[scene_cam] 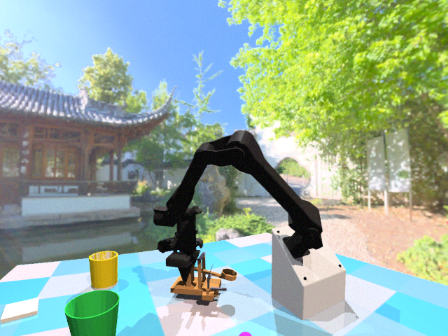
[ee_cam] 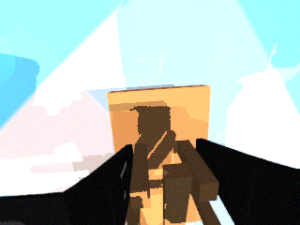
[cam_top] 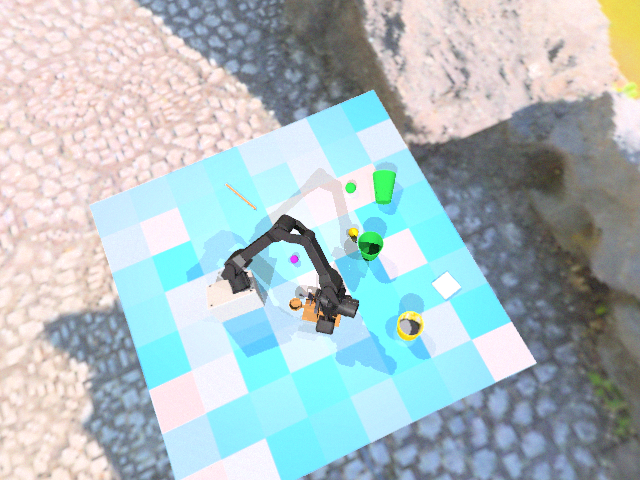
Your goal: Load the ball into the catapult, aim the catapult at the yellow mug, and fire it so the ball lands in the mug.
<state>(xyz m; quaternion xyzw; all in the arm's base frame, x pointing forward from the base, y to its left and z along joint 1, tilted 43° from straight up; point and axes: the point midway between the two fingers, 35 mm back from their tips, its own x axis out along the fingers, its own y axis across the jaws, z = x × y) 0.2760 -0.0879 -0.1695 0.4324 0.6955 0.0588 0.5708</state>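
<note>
Orange wooden catapult [scene_cam: 197, 283], its spoon arm pointing to 9 o'clock with cup empty; gripper [scene_cam: 187, 275] jaws clamped on its frame.

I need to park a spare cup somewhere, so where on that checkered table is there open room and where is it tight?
Open room lies along the near rows of squares below the catapult and yellow mug, and between the thin stick and the left edge. It is tight around the green cups, small balls and the gripper clamped on the catapult.
</note>
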